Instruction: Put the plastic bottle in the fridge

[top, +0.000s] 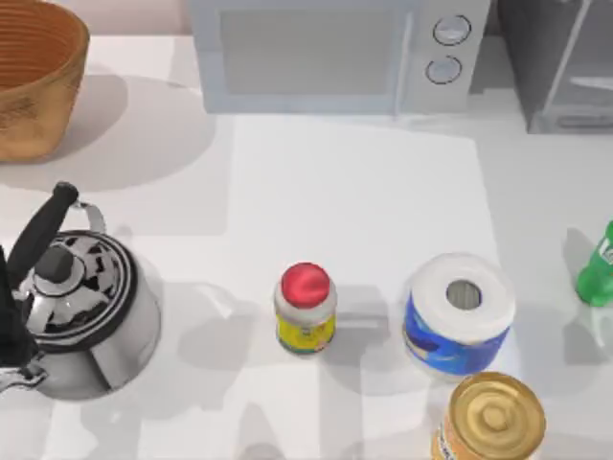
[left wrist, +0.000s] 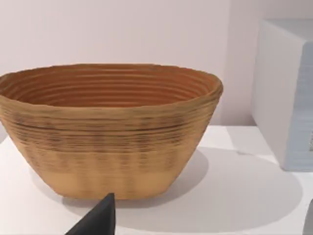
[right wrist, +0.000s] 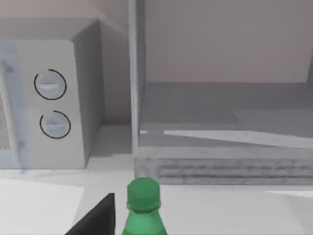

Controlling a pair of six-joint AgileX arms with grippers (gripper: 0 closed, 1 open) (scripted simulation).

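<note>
One plastic bottle (top: 598, 268) stood upright at the desk's (top: 354, 182) 3 o'clock edge, green, cap on, well apart from the fridge (top: 556, 67) at about 1 o'clock. In the right wrist view the bottle's cap (right wrist: 143, 195) sat close before the camera, with a dark finger (right wrist: 98, 218) of the right end effector just beside it. Whether that end effector was apart or clamped on the bottle, I could not tell. The fridge (right wrist: 220, 127) looked open in that view, its pale shelf bare and facing the bottle.

Judged step: the reach or grasp at the bottle; nothing yet inside the fridge. The next move called for a sure hold on the bottle's body, a lift, then a carry toward 12 o'clock into the opening, clear of the door frame (right wrist: 137, 88) and the white microwave (top: 326, 53).

Left end effector idled near the woven basket (left wrist: 110, 129) at 10 o'clock; one dark fingertip (left wrist: 98, 220) showed, its state could not be told. Kettle (top: 81, 307), red-capped jar (top: 306, 309), paper roll (top: 460, 311) and gold-lidded can (top: 490, 417) sat along the near side.
</note>
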